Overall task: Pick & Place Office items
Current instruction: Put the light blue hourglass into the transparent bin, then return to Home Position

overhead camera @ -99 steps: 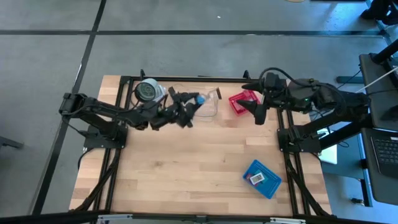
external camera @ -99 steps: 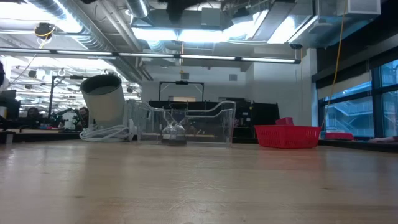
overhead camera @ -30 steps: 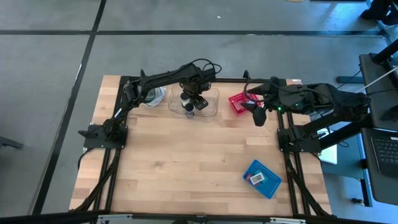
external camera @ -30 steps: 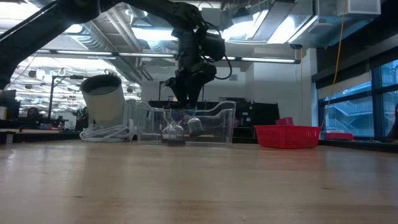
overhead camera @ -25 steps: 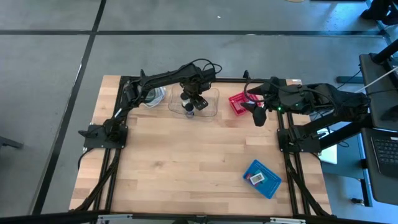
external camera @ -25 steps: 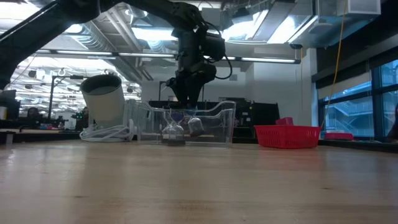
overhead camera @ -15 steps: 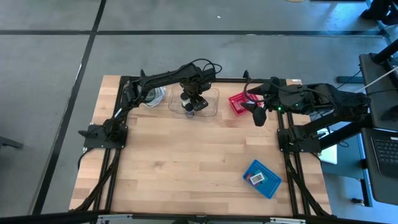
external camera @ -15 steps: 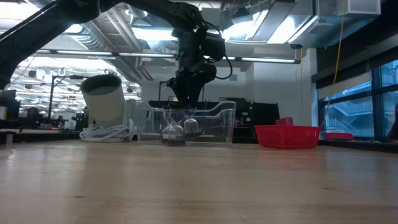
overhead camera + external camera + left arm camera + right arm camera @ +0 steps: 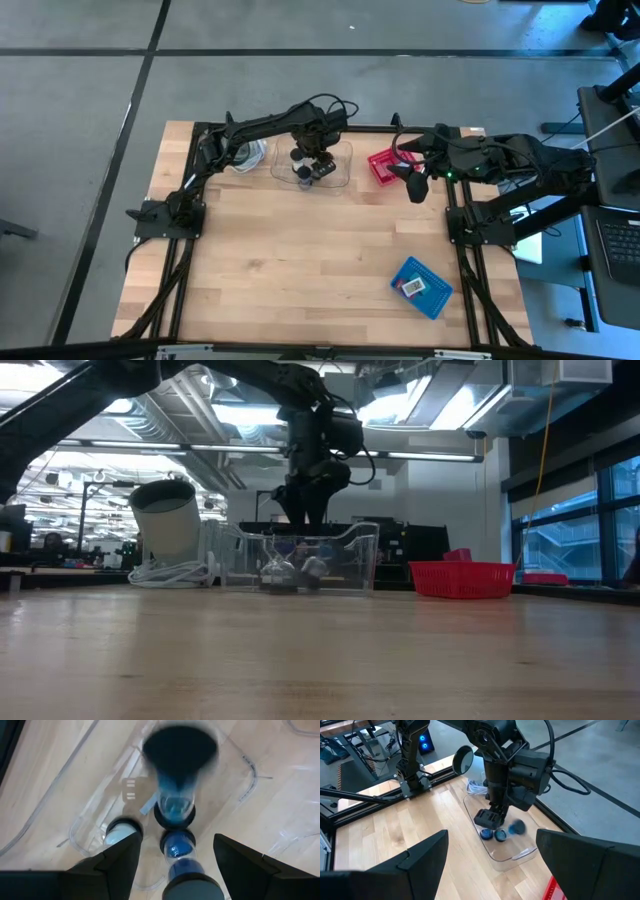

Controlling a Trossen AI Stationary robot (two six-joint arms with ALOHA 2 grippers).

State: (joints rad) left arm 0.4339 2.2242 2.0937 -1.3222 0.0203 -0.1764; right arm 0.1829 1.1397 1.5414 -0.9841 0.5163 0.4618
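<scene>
Progress looks well on, judging by how things lie. The left end effector [image 9: 311, 166] hangs over the clear plastic tray [image 9: 346, 172] at 12 o'clock on the desk [image 9: 300, 260]. Its two fingers are spread wide and hold nothing. Directly below it, inside the tray, lie three short cylinders: one with a black ring and blue glass body [image 9: 175, 812], a darker blue one [image 9: 177, 851] touching it, and a pale one with a black cap [image 9: 120, 831] just beside them. A fourth piece [image 9: 180, 750], black above and blue below, is smeared by motion over the tray. It appears to be dropping or rolling free, clear of the fingers.

The right end effector [image 9: 414, 188] waits at 2 o'clock, beside the red mesh basket [image 9: 383, 165], with its fingers wide apart and empty. Whether any pieces lie in the basket cannot be told.

No other small items show loose on the bare wood. What remains on it is a large white cylinder with a coiled white cord at the back left, and a blue box [image 9: 421, 286] at 4 o'clock, well apart from both arms. That may be the next thing to fetch, if it belongs to the job.

The cylinders are small, smooth and round, with glassy middles between black caps. They would likely roll if set down on their sides.
</scene>
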